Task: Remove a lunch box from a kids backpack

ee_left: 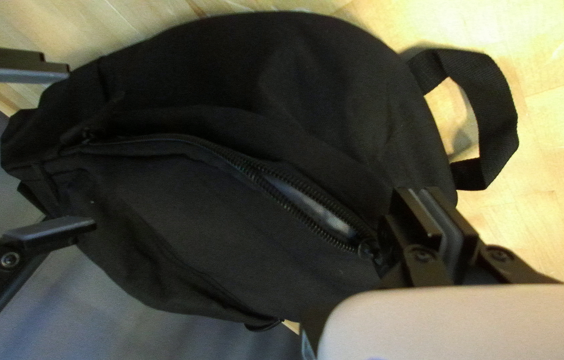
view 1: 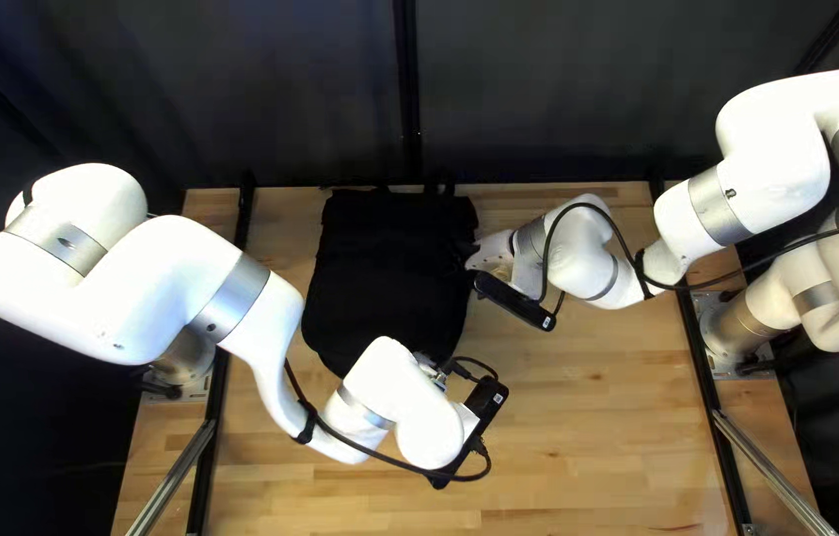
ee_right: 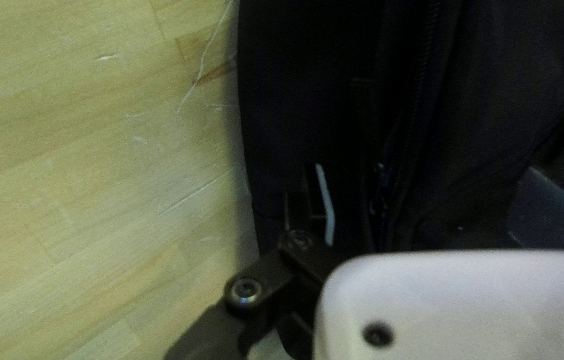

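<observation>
Top left view: a black backpack (view 1: 385, 268) lies on the counter (view 1: 578, 417), left of centre and reaching close to the far edge, between the robot's two arms.
Backpack cloth: matt, soft woven fabric with shallow creases; the outline is a rounded, bulging oblong.
Long axis: near to far, the near end swung slightly left; the rounded end with the loop points near.
Loop: flat black webbing (ee_left: 498, 123) with a ribbed weave, bent into an open curve against the wood.
Zipper: black, coarse-toothed (ee_left: 308, 230), curving along the bag's right side toward the near end; its teeth part in a narrow slit.
Inside the slit: a smooth, pale grey surface (ee_left: 312, 208); whether it is the lunch box, the robot's cameras cannot tell.
Left tool: at the backpack's near end (view 1: 436, 373), its fingers pressed together beside the zipper's near end; whether a pull tab sits between them cannot be told.
Right tool: at the backpack's right side (view 1: 494, 260), its fingers spread wide, with black cloth between them.
Counter grain: pale yellow wood in joined strips, with knots and fine scratches.
Curtain: dark cloth (view 1: 538, 89) with loose vertical folds, behind the far edge.
</observation>
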Robot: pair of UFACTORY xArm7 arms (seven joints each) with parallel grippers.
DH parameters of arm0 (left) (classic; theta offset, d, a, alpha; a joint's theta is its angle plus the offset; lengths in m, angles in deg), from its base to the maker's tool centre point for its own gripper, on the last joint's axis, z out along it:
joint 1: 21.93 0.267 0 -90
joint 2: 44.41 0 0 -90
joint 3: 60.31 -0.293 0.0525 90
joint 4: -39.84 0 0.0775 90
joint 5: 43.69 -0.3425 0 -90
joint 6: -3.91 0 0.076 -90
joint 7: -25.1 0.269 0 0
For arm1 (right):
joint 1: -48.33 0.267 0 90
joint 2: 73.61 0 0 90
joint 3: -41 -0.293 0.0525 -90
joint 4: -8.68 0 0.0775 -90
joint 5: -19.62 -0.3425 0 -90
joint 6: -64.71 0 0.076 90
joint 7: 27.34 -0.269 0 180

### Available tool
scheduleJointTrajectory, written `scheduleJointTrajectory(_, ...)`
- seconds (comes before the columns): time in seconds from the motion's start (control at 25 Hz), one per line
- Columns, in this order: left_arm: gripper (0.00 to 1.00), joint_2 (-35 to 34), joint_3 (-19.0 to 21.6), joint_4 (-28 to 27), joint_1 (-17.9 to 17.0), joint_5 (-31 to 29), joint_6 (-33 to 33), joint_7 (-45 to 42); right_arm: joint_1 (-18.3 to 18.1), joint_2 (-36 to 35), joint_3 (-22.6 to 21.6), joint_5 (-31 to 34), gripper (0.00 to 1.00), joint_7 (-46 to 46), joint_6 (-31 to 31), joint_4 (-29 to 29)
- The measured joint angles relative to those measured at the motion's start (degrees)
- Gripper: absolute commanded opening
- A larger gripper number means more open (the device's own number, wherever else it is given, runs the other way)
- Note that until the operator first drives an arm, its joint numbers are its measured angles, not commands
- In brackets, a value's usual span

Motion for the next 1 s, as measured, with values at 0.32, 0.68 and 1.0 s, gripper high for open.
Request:
scheduleJointTrajectory(0.32, 0.00, -0.5, 0.0, 0.3, 0.0, -0.2, -0.2, -0.2, 0.0, 0.0, 0.0, 0.0, 0.00, 0.0, 0.0, 0.0)
scheduleJointTrajectory(0.68, 0.00, -1.0, 0.0, 0.2, 0.0, -0.3, 0.1, -0.2, 0.0, 0.0, 0.0, 0.0, 0.00, 0.0, 0.0, 0.0)
scheduleJointTrajectory(1.0, 0.00, -1.2, -0.1, 0.0, 0.0, -0.5, 0.2, 0.0, 0.0, 0.0, 0.0, 0.0, 1.00, 0.0, 0.0, 0.0)
